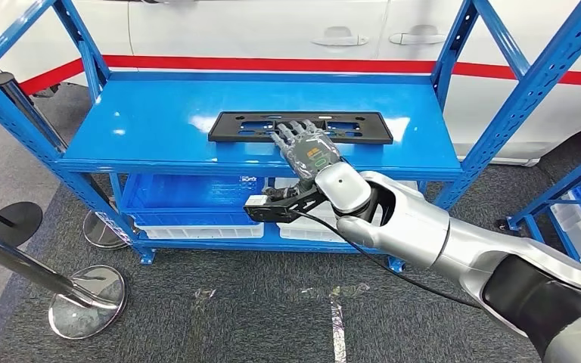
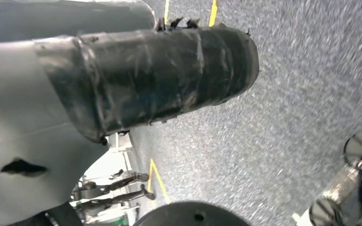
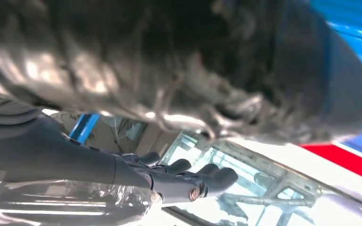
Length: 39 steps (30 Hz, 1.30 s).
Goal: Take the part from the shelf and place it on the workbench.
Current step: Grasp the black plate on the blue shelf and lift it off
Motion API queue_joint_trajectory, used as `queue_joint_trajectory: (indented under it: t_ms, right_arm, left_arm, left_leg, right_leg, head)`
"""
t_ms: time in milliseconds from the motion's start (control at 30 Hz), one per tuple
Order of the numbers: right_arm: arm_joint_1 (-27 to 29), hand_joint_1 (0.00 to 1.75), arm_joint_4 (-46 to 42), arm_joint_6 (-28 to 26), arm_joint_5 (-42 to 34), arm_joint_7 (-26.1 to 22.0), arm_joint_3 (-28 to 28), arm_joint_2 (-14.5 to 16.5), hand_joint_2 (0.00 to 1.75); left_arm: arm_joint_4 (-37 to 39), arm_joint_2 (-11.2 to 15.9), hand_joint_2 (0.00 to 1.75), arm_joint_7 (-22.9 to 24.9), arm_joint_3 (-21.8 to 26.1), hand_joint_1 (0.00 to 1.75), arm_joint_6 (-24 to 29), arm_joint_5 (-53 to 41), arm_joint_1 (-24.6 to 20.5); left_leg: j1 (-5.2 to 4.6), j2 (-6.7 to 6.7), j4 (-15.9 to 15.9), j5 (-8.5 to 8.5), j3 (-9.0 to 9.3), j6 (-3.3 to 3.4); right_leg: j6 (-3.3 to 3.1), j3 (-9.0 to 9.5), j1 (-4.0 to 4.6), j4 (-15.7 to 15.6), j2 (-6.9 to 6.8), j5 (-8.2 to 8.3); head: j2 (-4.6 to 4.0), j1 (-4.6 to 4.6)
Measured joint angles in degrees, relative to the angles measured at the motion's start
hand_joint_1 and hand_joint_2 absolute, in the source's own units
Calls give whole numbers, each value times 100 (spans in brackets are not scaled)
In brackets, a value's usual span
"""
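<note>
The part is a flat black rectangular frame lying on the top level of the blue shelf, towards its middle. My right hand reaches in over the shelf's front edge. Its fingers are stretched out and spread in the air above the middle of the part, with nothing clasped between them. In the right wrist view the dark fingers are straight, with the thumb a large blur close to the camera. My left hand hangs above the grey floor, its thin fingers extended and holding nothing.
A white car with a red stripe stands right behind the shelf. White bins sit on the lower level. Blue uprights flank the top level. Two chrome stanchion bases stand on the floor at left, and another blue shelf at right.
</note>
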Motion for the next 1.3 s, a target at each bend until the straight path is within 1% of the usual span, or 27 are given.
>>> queue_joint_trajectory:
  t_ms: [33, 67, 100, 133, 200, 267, 300, 333, 400, 433, 467, 500, 533, 600, 633, 733, 800, 833, 900, 933, 967, 1000, 1033, 1067, 1133, 1200, 1300]
  right_arm:
    - [13, 0, 0, -1, 13, 1, -3, -11, 0]
    - [29, 0, 1, -1, 29, 1, -8, -26, 0]
    - [49, 0, -5, -3, 44, 1, -15, -42, 0]
    - [81, 0, -13, -6, 54, 1, -23, -57, 0]
    - [145, 0, -31, -7, 58, 0, -39, -84, 0]
    - [177, 0, -46, -4, 61, 1, -53, -104, 0]
    - [182, 0, -56, -5, 68, 1, -64, -110, 0]
    - [187, 0, -66, -8, 77, 1, -77, -114, 0]
    - [221, 0, -78, -13, 86, 0, -96, -115, 0]
    - [247, 0, -79, -14, 84, -1, -98, -115, 0]
    - [274, 0, -79, -14, 82, -1, -98, -115, 0]
    - [293, 0, -79, -13, 77, -1, -99, -115, 0]
    - [302, 0, -80, -19, 55, -1, -101, -114, 0]
    - [310, 0, -79, -96, -92, -1, -121, -113, 0]
    - [320, 0, -76, -170, -214, 0, -145, -110, 0]
    - [381, 0, -64, -334, -497, 0, -243, -98, 0]
    - [407, 0, -61, -341, -552, -1, -303, -93, 0]
    - [409, 0, -58, -337, -562, -1, -335, -92, 0]
    - [425, 0, -42, -322, -566, 0, -388, -92, 0]
    - [443, 0, -31, -313, -565, 1, -402, -92, 0]
    - [464, 0, -18, -300, -563, 1, -407, -92, 0]
    - [478, 0, -8, -286, -560, 0, -408, -92, 0]
    - [483, 0, -2, -269, -556, -1, -408, -92, 0]
    - [480, 0, 4, -246, -551, -1, -408, -92, 0]
    - [470, 0, 15, -211, -548, -1, -409, -88, 0]
    - [476, 0, 28, -210, -562, -1, -413, -84, 0]
    - [475, 0, 44, -235, -624, 0, -425, -69, 0]
  left_arm:
    - [0, 0, 0, 5, 0, 0, 0, -1, 1]
    - [1, 4, 0, 10, 0, 0, 0, -1, 5]
    - [3, 10, 0, 16, 0, 0, -1, -1, 3]
    - [4, 16, 0, 23, 1, 0, -3, -1, 1]
    - [7, 22, 0, 42, 1, 0, -10, -1, 3]
    - [7, 16, 0, 53, 0, 0, -14, -1, 13]
    - [7, 13, 0, 55, 0, 0, -15, -1, 9]
    - [7, 11, 0, 54, 0, 0, -13, -1, 6]
    - [7, 10, 0, 51, 0, 0, -11, -1, -3]
    - [7, 11, 0, 51, 0, 0, -12, -1, -5]
    - [7, 10, 0, 51, 0, 0, -14, -1, -4]
    - [7, 10, 0, 52, 0, 0, -17, -1, 2]
    - [7, 10, 0, 52, 0, 0, -22, -1, 8]
    - [8, 15, 0, 50, 0, 0, -33, -1, 16]
    - [8, 19, 0, 49, 0, 0, -41, -1, 11]
    - [10, 25, 0, 46, 0, 0, -53, -1, -15]
    - [10, 20, 0, 50, 0, 0, -52, -1, -17]
    - [9, 16, 0, 54, 0, 0, -51, -1, -15]
    - [9, 10, 0, 61, 0, 0, -44, -1, -7]
    - [9, 10, 0, 62, 0, 0, -40, -1, -5]
    - [10, 9, 0, 63, 0, 0, -38, -1, -3]
    - [9, 9, 0, 63, 0, 0, -37, -1, -2]
    - [9, 8, 0, 63, 0, 0, -37, -1, -1]
    - [9, 8, 0, 63, 0, 0, -37, -1, -1]
    - [10, 7, 0, 58, 0, 0, -38, 1, -3]
    - [11, 7, 0, 49, 1, 0, -42, 3, -6]
    - [11, 1, 0, 30, 2, 0, -46, 4, -3]
  left_leg:
    - [16, -7, 62, -57, 11, -29]
    - [25, -14, 138, -127, 6, -71]
    - [24, -20, 236, -200, -17, -116]
    - [18, -24, 310, -256, -43, -155]
    - [3, -26, 367, -300, -77, -201]
    - [13, -19, 390, -340, -83, -230]
    - [22, -14, 508, -410, -128, -255]
    - [32, -10, 733, -522, -236, -285]
    - [49, -7, 1427, -784, -609, -336]
    - [53, -7, 1728, -848, -798, -346]
    - [53, -7, 1866, -817, -916, -343]
    - [51, -7, 1796, -680, -931, -325]
    - [45, -8, 1520, -454, -842, -291]
    - [11, -8, 785, -64, -546, -192]
    - [-15, -8, 508, 20, -419, -144]
    - [-62, -11, 248, 3, -285, -70]
    - [-31, -5, 96, 53, -183, -46]
    - [-15, 1, 22, 77, -126, -29]
    - [-8, 2, -15, 72, -76, 2]
    - [-12, -1, 3, 53, -74, 11]
    - [-14, -8, 30, 25, -71, 14]
    - [-14, -15, 64, -10, -65, 10]
    - [-12, -23, 110, -52, -55, 0]
    - [-10, -29, 169, -107, -49, -18]
    - [-30, -39, 295, -212, -77, -77]
    - [-49, -42, 347, -255, -109, -127]
    - [-39, -32, 405, -328, -120, -192]
  right_leg:
    - [30, 103, -25, -303, -7, 223]
    - [56, 227, -39, -614, -11, 373]
    - [51, 338, -43, -871, -6, 464]
    - [27, 399, -40, -1014, -2, 482]
    - [-66, 409, -18, -1041, 15, 428]
    - [-136, 422, -32, -1048, 23, 419]
    - [-164, 441, -44, -1062, 27, 415]
    - [-188, 466, -54, -1077, 28, 408]
    - [-218, 500, -48, -1091, 28, 386]
    - [-228, 514, -42, -1093, 28, 373]
    - [-235, 531, -36, -1094, 31, 358]
    - [-238, 554, -29, -1094, 38, 342]
    - [-238, 587, -21, -1098, 45, 325]
    - [-226, 658, -2, -1124, 54, 296]
    - [-210, 678, 0, -1146, 53, 292]
    - [-118, 712, -10, -1242, 41, 314]
    - [-67, 711, -1, -1198, 14, 265]
    - [-57, 637, 10, -1026, 6, 169]
    - [-57, 298, 28, -368, -1, -116]
    - [-53, 105, 32, -37, 1, -210]
    - [-44, -27, 32, 151, -1, -214]
    - [-35, -65, 28, 143, -3, -117]
    - [-28, 11, 19, -85, -5, 74]
    - [-26, 149, 9, -435, -9, 269]
    - [-47, 405, 13, -980, -8, 460]
    - [-97, 463, 37, -1087, 0, 428]
    - [-189, 492, 9, -1127, 2, 424]
  head:
    - [0, 0]
    - [0, 1]
    - [0, 4]
    - [0, 6]
    - [0, 4]
    - [0, -4]
    - [0, -14]
    - [0, -24]
    - [0, -41]
    - [0, -40]
    - [0, -40]
    - [0, -42]
    - [0, -42]
    - [0, -39]
    - [0, -39]
    - [0, -39]
    - [0, -27]
    - [0, -18]
    - [0, -7]
    - [0, -5]
    - [0, -5]
    - [0, -6]
    - [0, -6]
    - [0, -5]
    - [0, -9]
    - [0, -16]
    - [0, -23]
